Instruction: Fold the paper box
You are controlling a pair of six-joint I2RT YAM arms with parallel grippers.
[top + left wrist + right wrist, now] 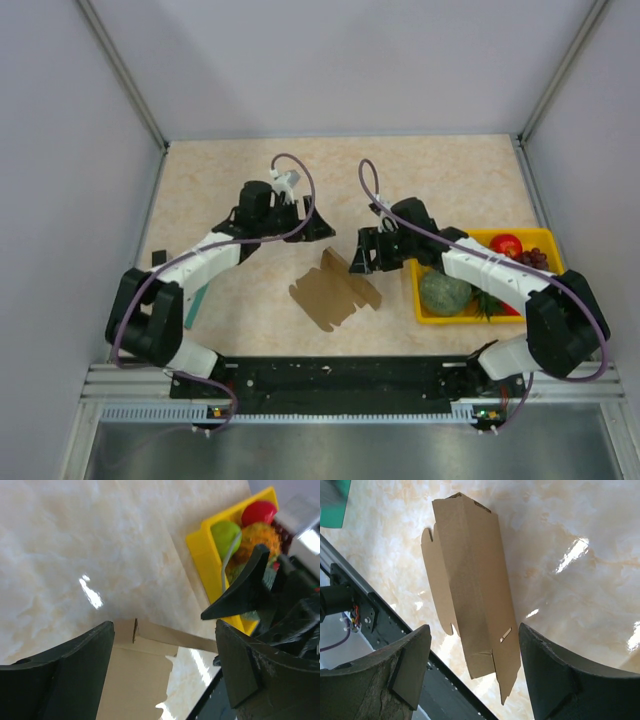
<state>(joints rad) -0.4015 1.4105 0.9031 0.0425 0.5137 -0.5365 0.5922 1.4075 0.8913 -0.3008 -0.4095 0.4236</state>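
Left gripper (316,228): fingers apart and empty, hanging just beyond the box's far end, probably so it can take that end.
Right gripper (472,630): fingers spread and empty, hanging over the box and spanning its width, likely set to pinch or press a panel.
Box: the partly folded brown cardboard paper box (335,290) with die-cut flaps lies on the beige marbled tabletop (230,180) between both arms, within reach of each and not yet erected.
Tray: the yellow plastic fruit tray (450,319) sits just right of the box, not touching it.

No readable text, labels or numbers anywhere. The paper box (472,585) is plain brown, no print. Nothing legible on the table (440,180)
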